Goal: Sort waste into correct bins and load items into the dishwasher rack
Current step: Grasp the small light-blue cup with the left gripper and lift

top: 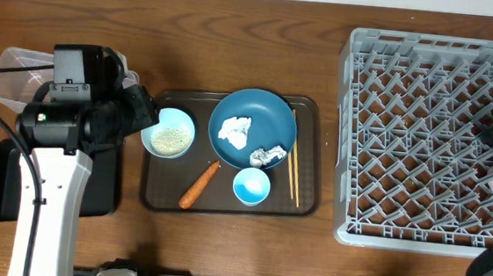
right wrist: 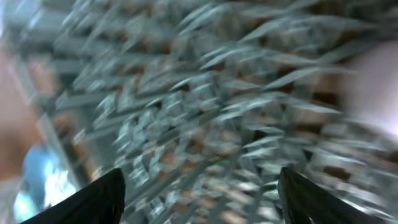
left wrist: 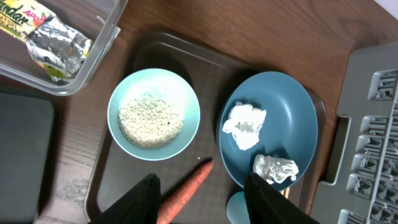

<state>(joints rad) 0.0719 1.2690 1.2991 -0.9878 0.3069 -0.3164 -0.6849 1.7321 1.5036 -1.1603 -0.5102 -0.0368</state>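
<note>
Left wrist camera, nearest first: the left hand [left wrist: 200, 182] hangs open, its two black fingers [left wrist: 142, 200] partly apart and gripping nothing. Right under that gap lies the small orange carrot [left wrist: 186, 198], slanted on the flat brown serving tray [left wrist: 144, 45]. A small light blue cup [left wrist: 235, 210] peeks in at the bottom edge.

Just beyond, the light blue round bowl [left wrist: 118, 93] holds a mound of loose white rice grains [left wrist: 152, 121]. Next to it on the right, the dark blue round plate [left wrist: 289, 106] carries a crumpled white tissue piece [left wrist: 244, 126] and, apart from it near the rim, a crumpled silvery wad [left wrist: 275, 168].

Farther out, off the serving tray, the clear plastic rectangular tub [left wrist: 99, 50] contains the green-yellow printed wrapper [left wrist: 53, 37], foil lining showing. The shallow black rectangular tray [left wrist: 22, 155] sits beside the tub.

Overhead now: the thin wooden chopsticks [top: 294, 164] lie along the serving tray's right side, just beside the plate. Across the wooden table [top: 193, 37] stands the large square grey plastic rack [top: 349, 137].

Right wrist picture is badly blurred: the right hand [right wrist: 200, 176] is over the rack's lattice, fingers well apart, nothing between them.
</note>
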